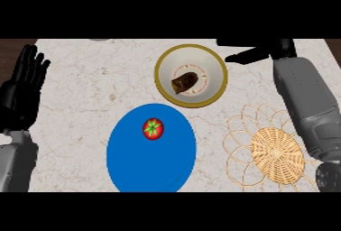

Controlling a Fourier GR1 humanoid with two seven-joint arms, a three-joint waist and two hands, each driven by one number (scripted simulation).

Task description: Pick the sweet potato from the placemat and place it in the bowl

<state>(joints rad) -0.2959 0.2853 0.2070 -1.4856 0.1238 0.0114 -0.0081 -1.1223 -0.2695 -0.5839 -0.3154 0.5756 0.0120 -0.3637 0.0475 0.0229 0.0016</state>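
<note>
Sweet potato (186, 81) lies inside the bowl (168, 63), a cream dish with a gold rim that stands near the worktop's (86, 85) far edge, a little right of its middle. The brown root rests on the bowl's floor, apart from the rim all round. The right hand (256, 50) hovers just beyond the bowl's right rim at the far edge, its dark fingers straight and spread, holding nothing; its grey forearm runs down the worktop's right side. Under that forearm, near the right front corner, sits the woven placemat (273, 153), with its looped wire border showing on the left and nothing lying on it. A blue plate (133, 158) fills the middle front, reaching close to the near edge, and a tomato (153, 128) sits on its far half. Bare marble separates the plate from the bowl and from the placemat. The left hand (23, 92) rests at the left edge, fingers up and relaxed, well apart from everything, with a broad open stretch of worktop between it and the plate.
</note>
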